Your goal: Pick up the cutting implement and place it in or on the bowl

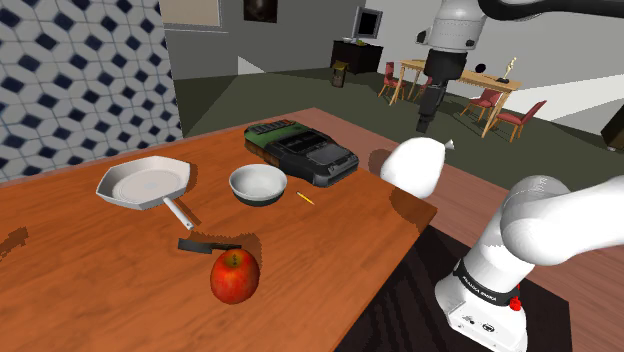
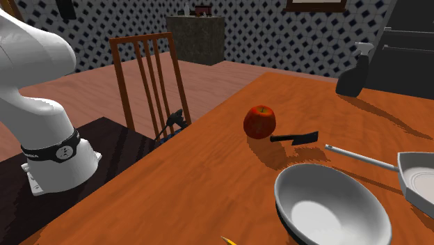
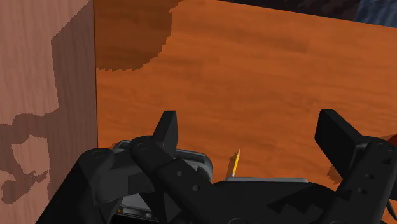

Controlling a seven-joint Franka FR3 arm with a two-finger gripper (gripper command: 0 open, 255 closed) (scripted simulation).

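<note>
bowl (image 1: pixel 257 185): grey-white, sitting upright on the wooden table (image 1: pixel 120 300), with just its own pale bottom showing inside

pan (image 1: pixel 145 182): white frying pan just beside the bowl, same deal inside (bare white floor), with the handle poking toward the knife

knife (image 1: pixel 205 244): black cleaver-looking thing, flat on the table near the bowl and outside both containers

apple (image 1: pixel 234 276): red, just beside the knife on the side away from the bowl; can't tell if they actually touch

black box (image 1: pixel 305 152): dark appliance-ish block near the bowl, on the opposite side from the knife

pencil (image 1: pixel 305 198): tiny yellow one, between the bowl and the table edge nearest the arm's base (image 1: pixel 480 295)

claw (image 1: pixel 426 122): fingers (image 3: pixel 167 130) spread wide with nothing between them, hanging high up and well apart from the bowl

room to move: bare wood from the bowl to the knife, and more from the bowl out to that same edge; a wooden chair (image 2: pixel 149 76) stands just off the edge, farther from the bowl than the apple
</note>
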